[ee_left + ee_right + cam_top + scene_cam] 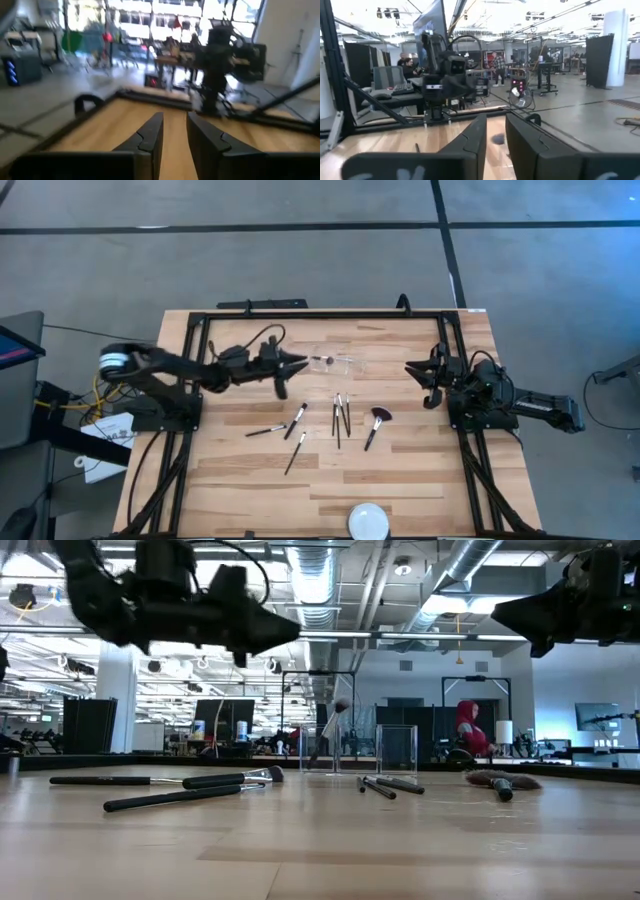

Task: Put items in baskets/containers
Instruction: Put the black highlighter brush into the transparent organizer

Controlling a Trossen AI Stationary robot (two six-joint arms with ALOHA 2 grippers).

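So far one brush point(322, 361) seems to stand in the clear container point(340, 364), several brushes point(340, 418) still lie on the surface point(400, 470), and the left gripper point(300, 363) and right gripper point(412, 367) hover with fingers slightly parted, empty.

Even, bright overhead light falls on the table point(400, 470), with only faint, soft shadows under the brushes point(340, 418). In the low view, ceiling lamps glare at the upper centre and the near tabletop is out of focus. The left wrist view is smeared with blur throughout, its windows blown out along the top. The right wrist view is sharper, bright at the top.
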